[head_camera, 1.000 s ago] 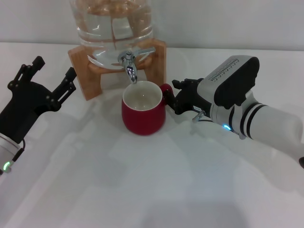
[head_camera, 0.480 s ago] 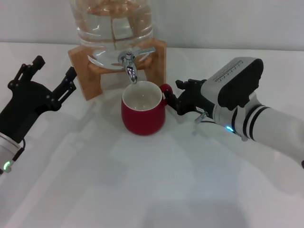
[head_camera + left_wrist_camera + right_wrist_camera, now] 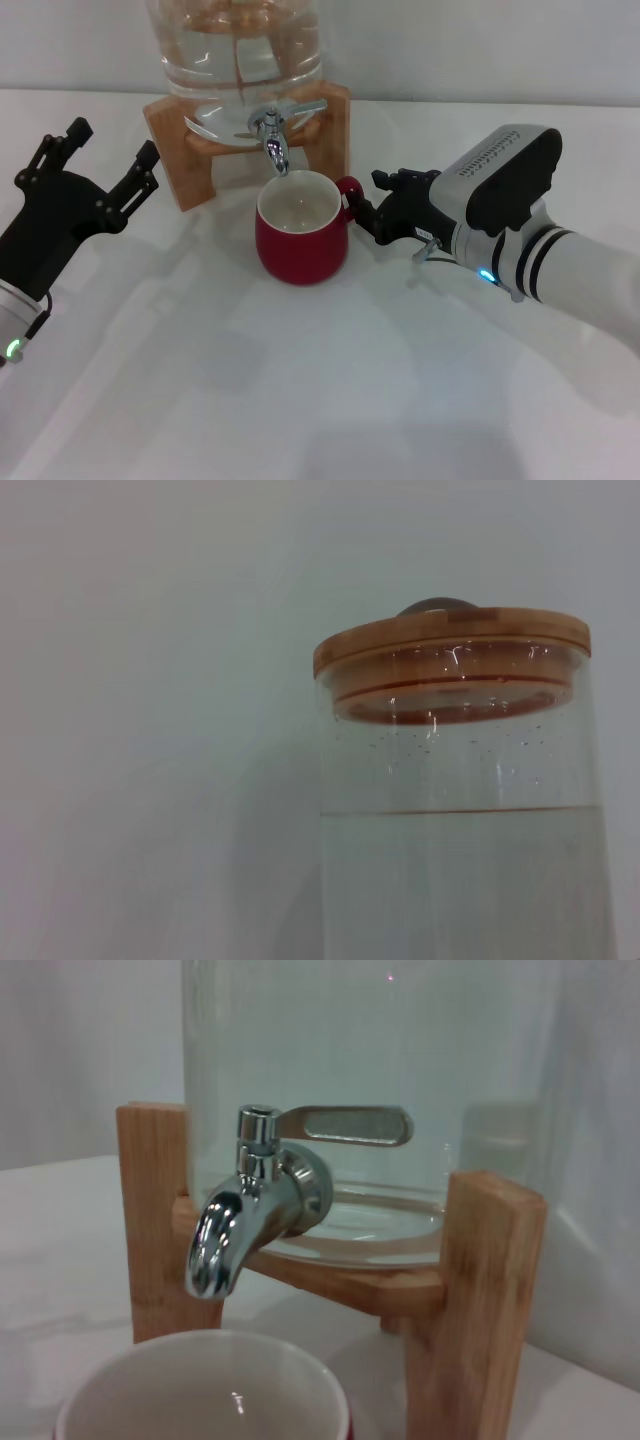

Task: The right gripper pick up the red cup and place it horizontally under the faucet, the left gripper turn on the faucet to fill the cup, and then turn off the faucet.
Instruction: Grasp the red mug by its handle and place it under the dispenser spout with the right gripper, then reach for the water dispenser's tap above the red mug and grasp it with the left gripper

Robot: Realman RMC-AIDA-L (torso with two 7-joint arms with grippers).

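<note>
- The black two-fingered right gripper [image 3: 368,205], on its white and grey arm, sits at the loop handle of the squat red cup [image 3: 301,240]; whether its fingers touch the handle cannot be made out.
- The cup stands upright on the white worktop [image 3: 330,380], its cream-white inside empty, directly below the down-turned spout of the shiny chrome faucet [image 3: 272,133].
- The black two-fingered left gripper [image 3: 105,165], spread wide and holding nothing, hovers to the left of the wooden stand [image 3: 180,160], apart from it.
- The faucet's lever lies level, as the right wrist view shows; there only the cup's rim is visible.
- The clear glass dispenser jar [image 3: 235,45] is cut off in the head view; the left wrist view shows its wooden lid [image 3: 452,645] and water line.
</note>
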